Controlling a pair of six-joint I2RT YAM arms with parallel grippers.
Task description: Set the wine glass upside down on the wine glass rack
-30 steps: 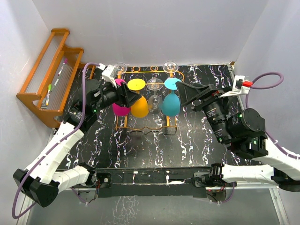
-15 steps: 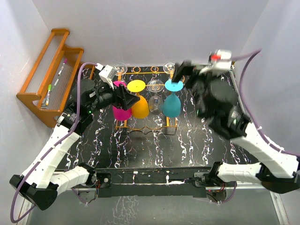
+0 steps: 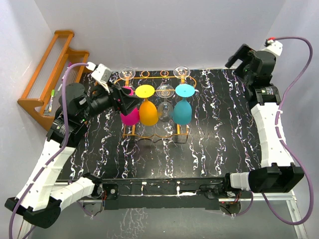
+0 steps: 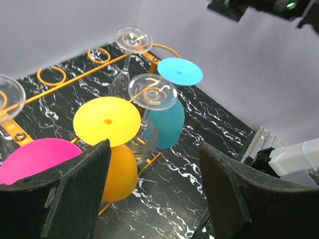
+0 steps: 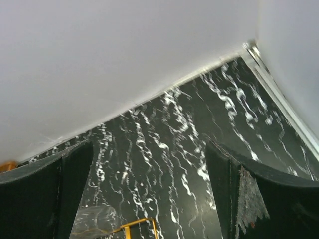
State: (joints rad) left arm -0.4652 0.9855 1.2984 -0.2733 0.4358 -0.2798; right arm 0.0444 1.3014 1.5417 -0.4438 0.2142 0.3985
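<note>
The orange-gold wire wine glass rack (image 3: 151,138) stands at the middle back of the table. Upside down on it hang a pink glass (image 3: 128,117), a yellow-orange glass (image 3: 147,110), a clear glass (image 3: 164,99) and a teal glass (image 3: 182,108), with two more clear glasses (image 3: 180,71) behind. My left gripper (image 3: 130,101) is open and empty, over the pink glass. In the left wrist view my left gripper (image 4: 154,194) frames the yellow glass (image 4: 107,122) and the teal glass (image 4: 179,72). My right gripper (image 3: 238,62) is open and empty, raised at the back right corner.
A brown wooden stepped rack (image 3: 55,74) holding small tubes stands against the left wall. White walls close in the black marbled table (image 3: 214,144). The right wrist view shows the table, a rack corner (image 5: 137,224) and a clear glass bowl (image 5: 94,219).
My right arm has swung away from the teal glass, down and back to the far right corner. My left arm has drawn back a little to the left. The glasses have stayed on the rack.
</note>
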